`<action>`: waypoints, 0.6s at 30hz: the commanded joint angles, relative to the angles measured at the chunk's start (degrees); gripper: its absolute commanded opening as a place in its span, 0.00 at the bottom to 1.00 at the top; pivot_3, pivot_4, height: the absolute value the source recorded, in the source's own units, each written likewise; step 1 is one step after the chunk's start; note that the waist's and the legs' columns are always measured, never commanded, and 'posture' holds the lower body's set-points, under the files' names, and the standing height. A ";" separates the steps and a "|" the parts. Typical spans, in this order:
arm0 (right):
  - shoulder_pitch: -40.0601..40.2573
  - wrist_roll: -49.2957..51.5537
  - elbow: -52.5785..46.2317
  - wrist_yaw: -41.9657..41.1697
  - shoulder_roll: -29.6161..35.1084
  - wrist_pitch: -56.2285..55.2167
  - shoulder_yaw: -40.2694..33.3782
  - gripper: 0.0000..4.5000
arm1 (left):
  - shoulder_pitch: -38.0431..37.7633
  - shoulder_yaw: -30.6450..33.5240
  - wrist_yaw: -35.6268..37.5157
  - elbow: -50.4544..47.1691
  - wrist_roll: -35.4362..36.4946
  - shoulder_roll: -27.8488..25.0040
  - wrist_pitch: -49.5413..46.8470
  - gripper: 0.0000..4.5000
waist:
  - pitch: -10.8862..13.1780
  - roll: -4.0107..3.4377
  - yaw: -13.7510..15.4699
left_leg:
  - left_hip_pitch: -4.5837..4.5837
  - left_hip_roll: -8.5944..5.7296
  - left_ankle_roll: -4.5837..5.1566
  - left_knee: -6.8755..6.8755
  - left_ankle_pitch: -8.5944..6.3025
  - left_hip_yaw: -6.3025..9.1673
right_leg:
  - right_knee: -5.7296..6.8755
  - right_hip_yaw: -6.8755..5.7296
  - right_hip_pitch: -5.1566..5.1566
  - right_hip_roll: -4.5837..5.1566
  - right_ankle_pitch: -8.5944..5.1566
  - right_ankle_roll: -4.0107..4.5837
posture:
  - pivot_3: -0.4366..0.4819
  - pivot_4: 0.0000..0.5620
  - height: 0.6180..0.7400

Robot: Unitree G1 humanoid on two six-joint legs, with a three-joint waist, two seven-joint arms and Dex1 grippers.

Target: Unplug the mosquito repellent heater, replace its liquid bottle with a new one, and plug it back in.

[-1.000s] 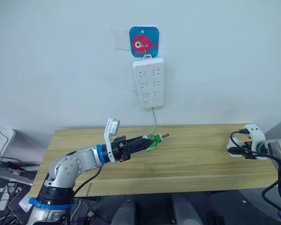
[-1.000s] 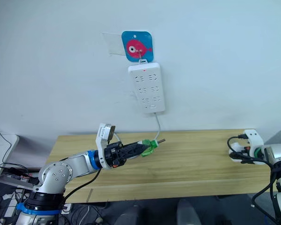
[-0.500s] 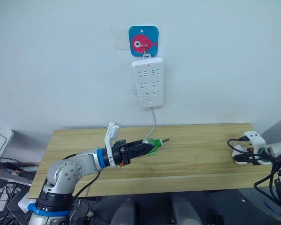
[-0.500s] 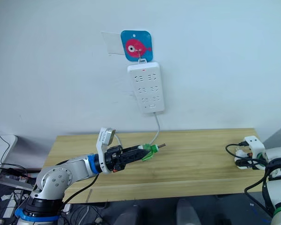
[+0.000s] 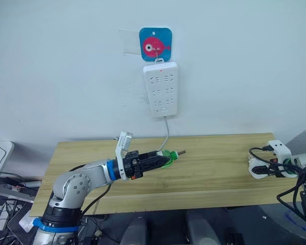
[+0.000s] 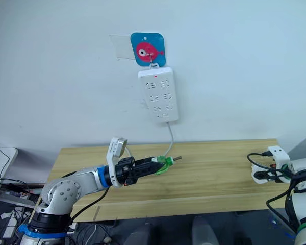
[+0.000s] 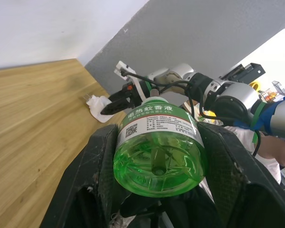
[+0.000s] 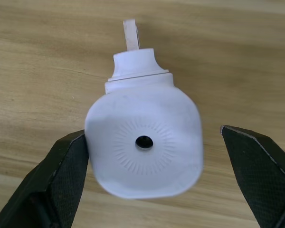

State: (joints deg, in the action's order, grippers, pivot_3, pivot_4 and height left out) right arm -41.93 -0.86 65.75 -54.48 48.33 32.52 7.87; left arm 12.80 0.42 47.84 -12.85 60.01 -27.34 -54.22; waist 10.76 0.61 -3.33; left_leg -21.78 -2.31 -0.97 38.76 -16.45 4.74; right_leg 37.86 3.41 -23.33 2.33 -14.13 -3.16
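Now the right gripper (image 8: 147, 156) has drawn back toward the far right end of the wooden table (image 5: 214, 173) compared with a second ago, when it sat a touch further in over the board, and the mosquito repellent heater (image 8: 143, 142) is with it at that edge. From the right wrist view the white body sits between the two black fingers (image 8: 66, 175), one finger touching its side and the other standing clear with a gap, so the claw reads as wide open around it, not clamped. The left gripper (image 7: 156, 156) has barely shifted, only settled a little lower over the middle of the table, and its fingers are closed snugly on the green bottle (image 7: 157, 145), wick end pointing toward the right arm. My read is that the heater is off the power strip (image 5: 161, 89) and the bottle swap is the step in hand; whether this green bottle is the fresh one or the spent one, I cannot tell. Counting up: one heater, one green bottle, one white power strip hanging on the wall under a blue fish hook plate (image 5: 155, 45), one cord trailing down from it to the table — and two grippers, well apart from each other. Bringing the two arms together looks like the next need.
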 commanded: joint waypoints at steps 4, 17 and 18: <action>2.17 6.54 -20.81 -7.44 6.50 14.13 -6.48 0.99 | 0.94 0.51 2.52 -0.52 -1.52 0.64 2.38 0.50 | 0.02 -0.03 -0.22 | 0.00 0.01 0.00 0.00 0.00 -0.02 | -0.01 0.03 -0.02 0.00 0.00 0.00 | 0.36 0.31 1.00; 6.87 42.95 -80.29 23.48 -42.94 59.98 -61.33 0.99 | 6.73 -1.91 -3.80 3.10 -17.73 11.62 20.27 0.50 | 0.04 0.00 -1.35 | -0.13 0.11 -0.04 -0.02 -0.02 0.07 | 0.05 0.03 -0.19 -0.06 0.03 -0.04 | 0.30 0.32 1.00; 6.79 45.81 -82.10 27.44 -46.71 59.98 -63.25 0.99 | 7.15 -2.30 -4.16 3.33 -18.91 12.14 21.34 0.50 | 0.04 0.00 -1.32 | -0.14 0.11 -0.05 -0.05 -0.03 0.10 | 0.04 0.01 -0.20 -0.05 0.03 -0.03 | 0.30 0.32 1.00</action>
State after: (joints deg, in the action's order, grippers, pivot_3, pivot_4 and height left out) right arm -35.04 39.74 -11.94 -33.01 3.73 91.46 -50.68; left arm 19.06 -1.42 44.12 -8.69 42.90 -15.70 -35.59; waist 10.80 0.61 -4.65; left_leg -21.95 -2.21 -1.03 38.70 -16.49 4.86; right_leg 37.87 3.40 -23.54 2.28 -14.10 -3.20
